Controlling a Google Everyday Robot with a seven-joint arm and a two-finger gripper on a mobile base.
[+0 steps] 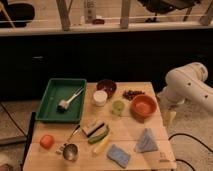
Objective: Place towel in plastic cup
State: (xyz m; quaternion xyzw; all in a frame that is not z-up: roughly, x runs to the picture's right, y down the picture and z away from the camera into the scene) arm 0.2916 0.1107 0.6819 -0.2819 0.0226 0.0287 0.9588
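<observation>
A folded grey-blue towel [146,141] lies near the table's front right corner. A white plastic cup [100,97] stands upright near the middle back of the table, next to a small green cup [118,106]. My gripper [168,118] hangs from the white arm [187,85] just off the table's right edge, beside the orange bowl. It is apart from the towel and both cups, and nothing shows in it.
A green tray [52,107] holding a brush takes up the left. An orange bowl [143,106], a dark red bowl [106,87], a blue sponge [118,155], a metal measuring cup [70,151], an orange ball [46,141] and a banana-like piece [101,145] also lie on the wooden table [160,161].
</observation>
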